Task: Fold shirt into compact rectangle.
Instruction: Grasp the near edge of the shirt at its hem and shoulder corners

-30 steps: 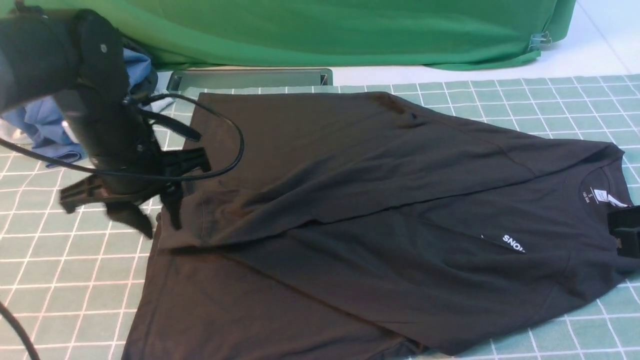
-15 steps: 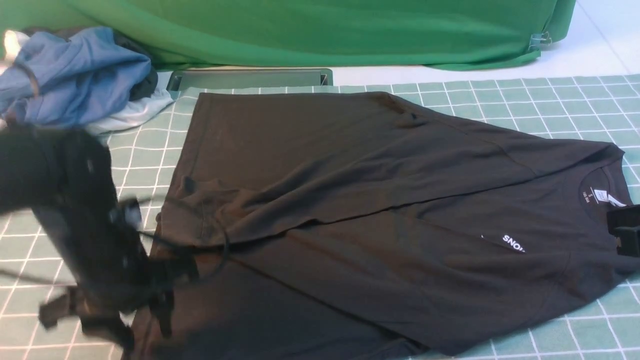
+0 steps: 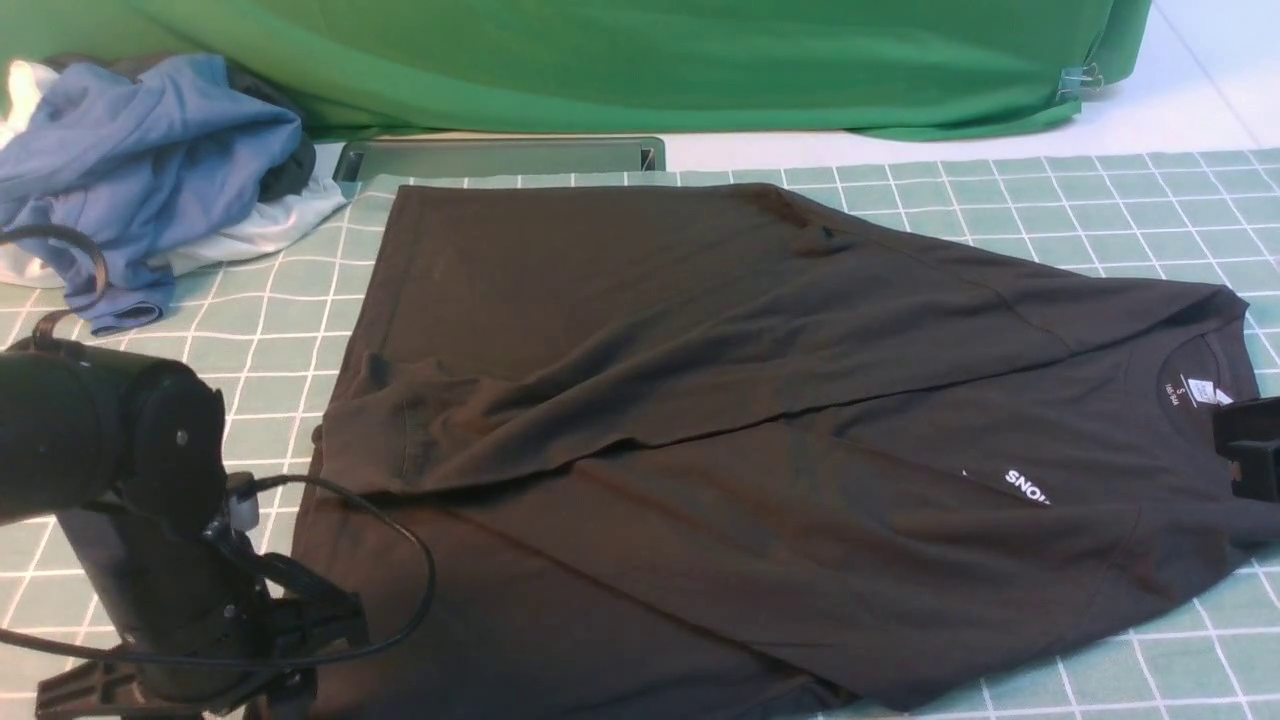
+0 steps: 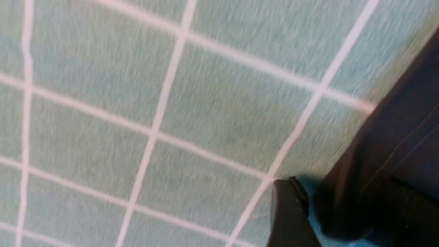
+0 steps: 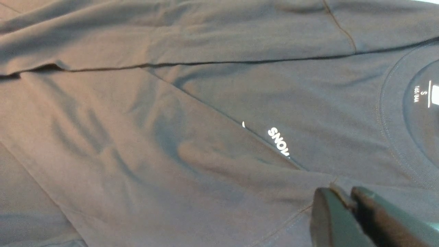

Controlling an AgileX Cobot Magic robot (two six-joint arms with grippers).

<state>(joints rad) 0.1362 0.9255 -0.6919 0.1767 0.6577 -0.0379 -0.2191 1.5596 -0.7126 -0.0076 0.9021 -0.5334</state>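
The black shirt [image 3: 760, 420] lies spread on the checked mat, one long sleeve [image 3: 640, 390] folded across its body. The white "SNOW" logo [image 3: 1027, 486] and the neck label [image 3: 1195, 390] sit at the right. My left arm [image 3: 150, 560] is low at the near left. There my left gripper [image 4: 343, 195] is open, with the shirt's hem edge [image 4: 384, 137] between its fingers. My right gripper [image 5: 346, 193] is shut, its tips held well above the fabric beside the collar [image 5: 391, 130]. It also shows at the front view's right edge, the right gripper [image 3: 1250, 450].
A heap of blue and white garments [image 3: 150, 160] lies at the far left. Bright green cloth [image 3: 640, 60] hangs across the back above a grey metal tray [image 3: 500, 157]. The green checked mat [image 3: 1100, 200] runs under everything.
My left arm has swung from beside the sleeve cuff at the far left down to the shirt's near left hem. The cuff end has settled. The right gripper has hardly moved.
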